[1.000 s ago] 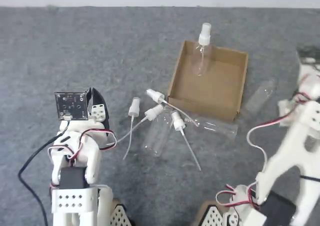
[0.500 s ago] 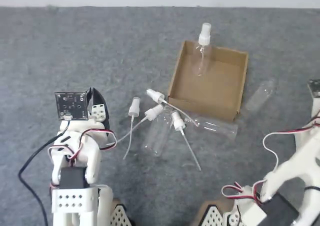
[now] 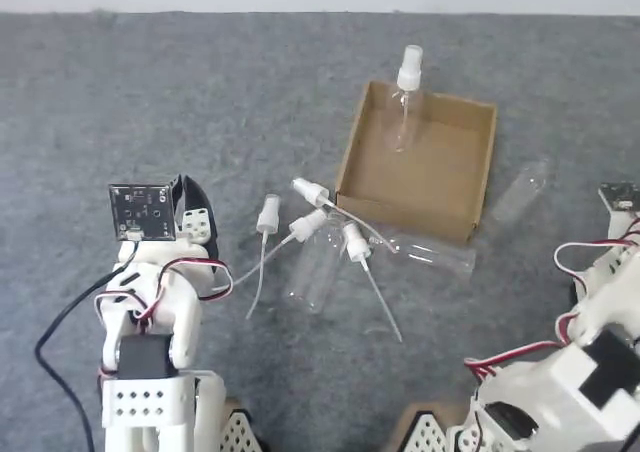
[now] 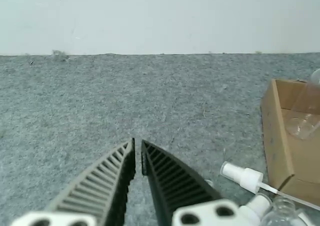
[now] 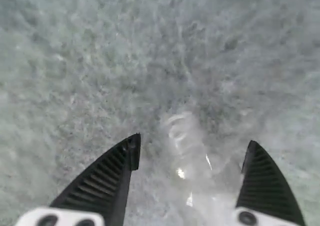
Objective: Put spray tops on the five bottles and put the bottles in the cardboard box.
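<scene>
A: Our right hand is spread wide and holds nothing. A clear bottle lies on the tabletop below, between its jaws. Our left hand is closed, empty.

B: We judge the bottle light, stiff and slick. On its side it may roll, so we'd pinch mid-body, gently. Spray tops lie loose beside the box, with one capped bottle inside. No labels legible.

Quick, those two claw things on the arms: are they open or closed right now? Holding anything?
Left gripper: shut, empty.
Right gripper: open above a clear plastic bottle, not gripping it.
</scene>
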Available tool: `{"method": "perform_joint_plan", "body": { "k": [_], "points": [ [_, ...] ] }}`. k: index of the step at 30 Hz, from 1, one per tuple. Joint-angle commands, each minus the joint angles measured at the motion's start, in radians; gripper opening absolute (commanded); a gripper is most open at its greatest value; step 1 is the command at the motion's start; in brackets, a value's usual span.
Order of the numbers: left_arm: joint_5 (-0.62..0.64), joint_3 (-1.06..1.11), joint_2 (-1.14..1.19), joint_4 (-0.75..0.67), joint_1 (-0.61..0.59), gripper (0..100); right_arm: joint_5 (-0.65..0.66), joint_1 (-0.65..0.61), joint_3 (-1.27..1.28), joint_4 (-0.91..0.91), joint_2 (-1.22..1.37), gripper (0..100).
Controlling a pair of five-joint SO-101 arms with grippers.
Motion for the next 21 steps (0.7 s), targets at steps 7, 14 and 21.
{"method": "perform_joint_plan", "body": {
  "k": [7, 14, 21],
  "points": [
    [0.006, -0.005, -0.009, -0.031, -0.002, 1, -0.029, 0.013, -0.095, -0.030, -0.022, 27.7],
    [0.006, -0.005, -0.009, -0.031, -0.002, 1, 0.210, 0.019, -0.100, 0.119, -0.079, 27.8],
    [0.006, -0.005, -0.009, -0.031, -0.002, 1, 0.374, 0.091, -0.101, 0.183, -0.079, 27.8]
  ]
}}
